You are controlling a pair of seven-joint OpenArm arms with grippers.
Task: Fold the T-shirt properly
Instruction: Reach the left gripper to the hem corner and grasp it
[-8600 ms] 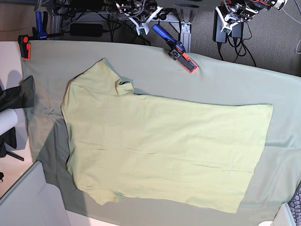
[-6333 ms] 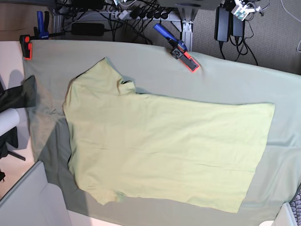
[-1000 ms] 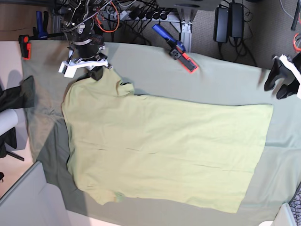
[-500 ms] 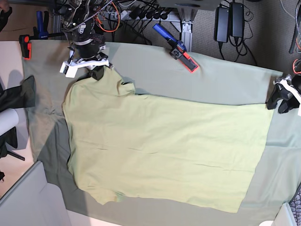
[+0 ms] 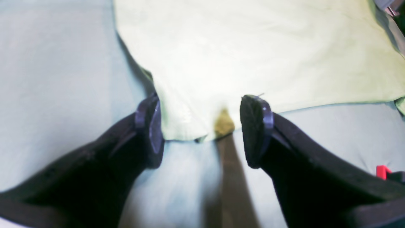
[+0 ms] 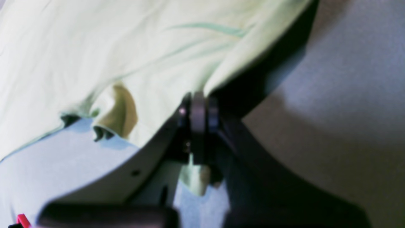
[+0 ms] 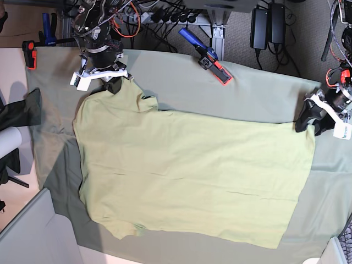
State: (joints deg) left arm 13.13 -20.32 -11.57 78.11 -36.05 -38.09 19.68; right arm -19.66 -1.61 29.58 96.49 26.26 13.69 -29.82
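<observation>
On the cloth-covered table [image 7: 253, 93], the T-shirt [image 7: 192, 170] is pinched at its shoulder by the right tool [image 6: 197, 126]; the hem corner (still flat) is straddled by the part-open left tool [image 5: 202, 126].

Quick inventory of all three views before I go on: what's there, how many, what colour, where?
T-shirt: one, lime, spread flat across the table cloth, sleeves toward the base view's left.
Table cloth: one, grey-green, under the T-shirt.
Clamps: two at the cloth's far edge; blue and orange clamp near the middle, orange clamp at the far-left corner.
Cables: a dark tangle with two black power bricks on the floor beyond the table.
Right gripper: black, shut on the T-shirt at the far sleeve.
Left gripper: black, open, its jaws astride the T-shirt's hem corner.
</observation>
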